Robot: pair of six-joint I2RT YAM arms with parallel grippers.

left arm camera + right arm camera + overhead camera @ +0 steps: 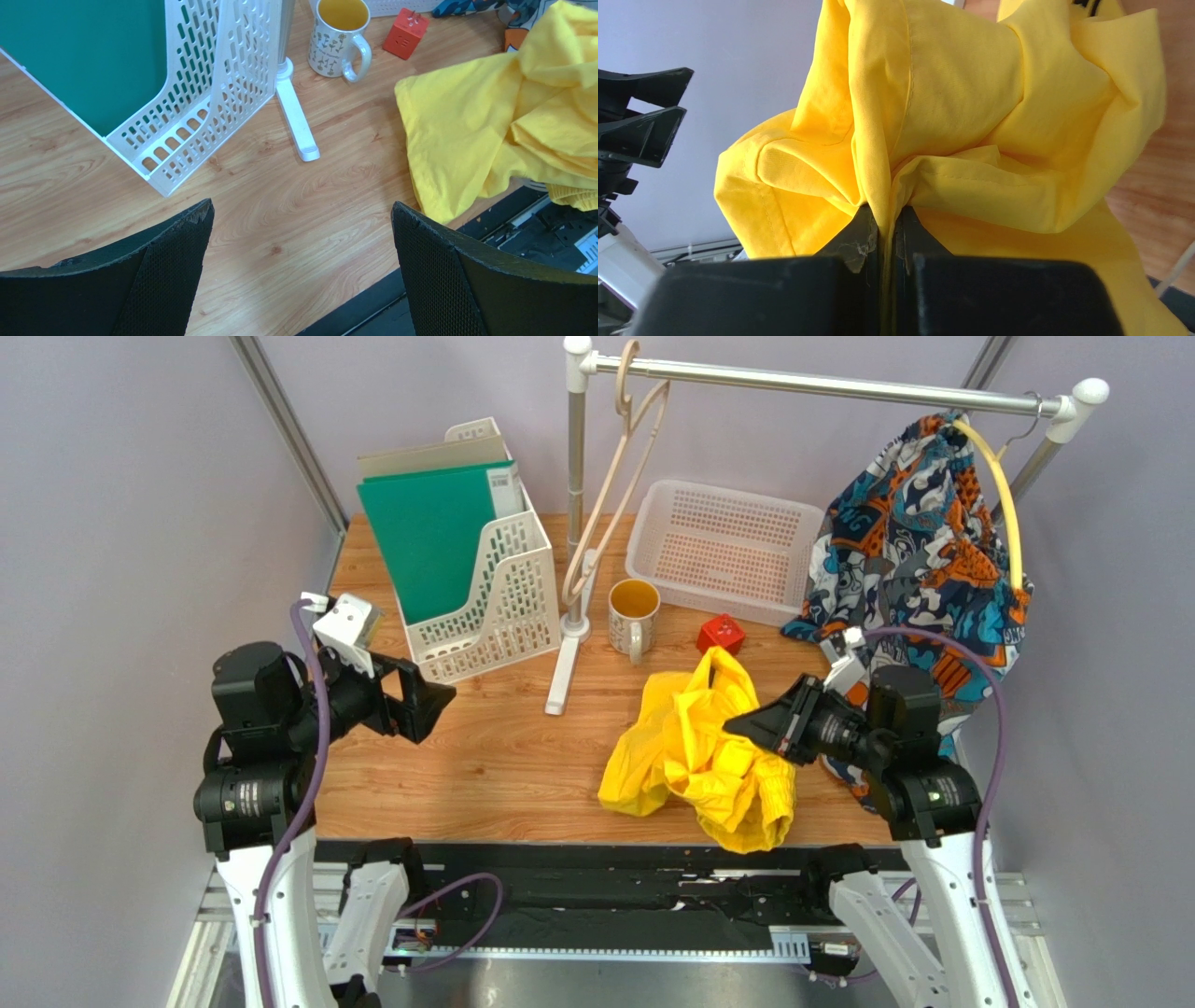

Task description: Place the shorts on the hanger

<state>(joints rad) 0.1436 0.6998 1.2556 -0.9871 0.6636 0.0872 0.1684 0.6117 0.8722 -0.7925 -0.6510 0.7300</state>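
**A:** Nearest us, the right hand [882, 234] clamps a fold of the shorts [697, 745], bunched at the worktop's [491, 756] near edge. A grip for lifting, I'd say.

**B:** The left hand [302, 213] gapes empty, likely ready to spread the waistband. Far back, the hanger [602, 486] dangles from the rail [828, 385].
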